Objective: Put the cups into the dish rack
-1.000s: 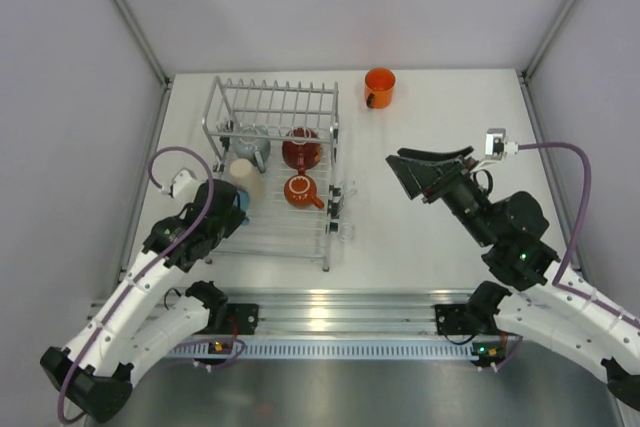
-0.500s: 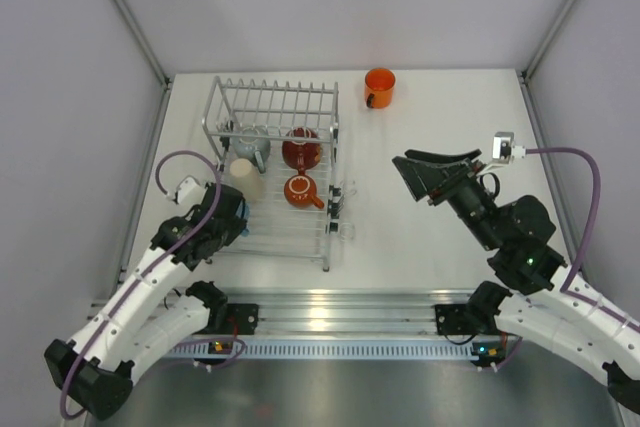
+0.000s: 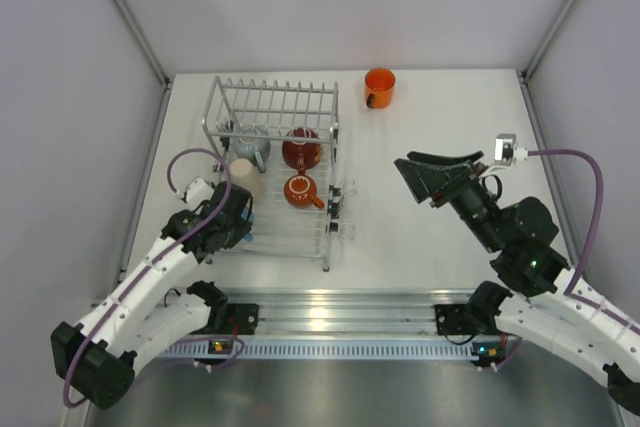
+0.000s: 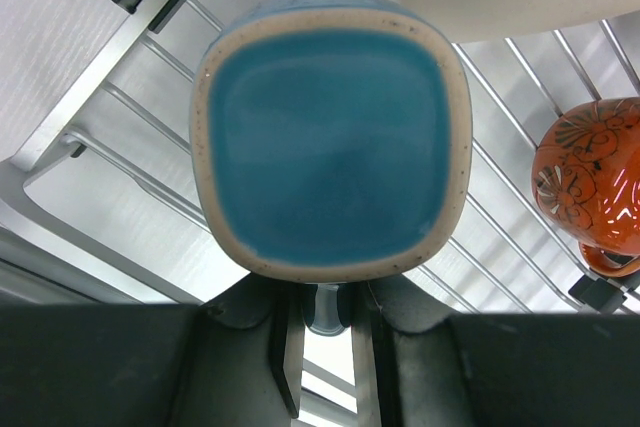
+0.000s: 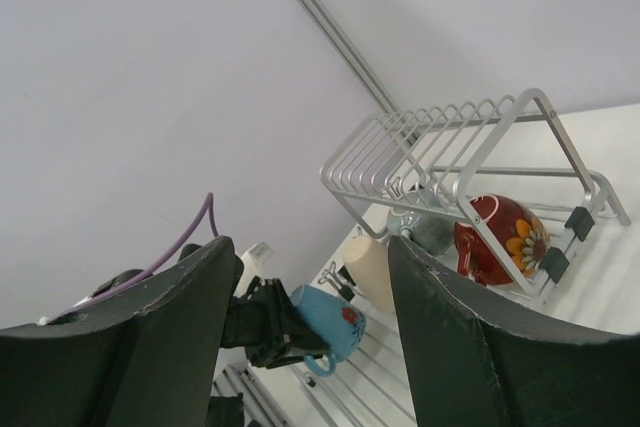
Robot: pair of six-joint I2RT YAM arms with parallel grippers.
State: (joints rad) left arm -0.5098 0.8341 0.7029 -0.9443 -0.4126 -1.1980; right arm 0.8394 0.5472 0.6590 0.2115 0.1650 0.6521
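- Light blue mug [image 4: 330, 147] — up at the near-left corner of the dish rack [image 3: 275, 99], over the wires, right beside the grey-beige mug [image 3: 245, 176]; resting on the rack or hanging clear of it, impossible to call.
- Pinched by its handle [image 4: 325, 315] in the left gripper [image 3: 236, 219]: fingers [image 4: 405, 332] drawn in to a narrow slot, one on each side of the handle.
- Flat blue end, ringed in beige, turned square at the left wrist camera — so long axis running roughly along that camera's line of sight, handle side back toward the gripper.
- From overhead, mostly hidden under that gripper.
- Right gripper [image 5: 310, 245] out over the table [image 3: 430, 247] to the right of the rack, fingers spread wide, gripping nothing.
- Bright orange mug [image 3: 379, 85] alone near the table's far edge, well apart from both grippers, mouth up, handle toward the near-left.
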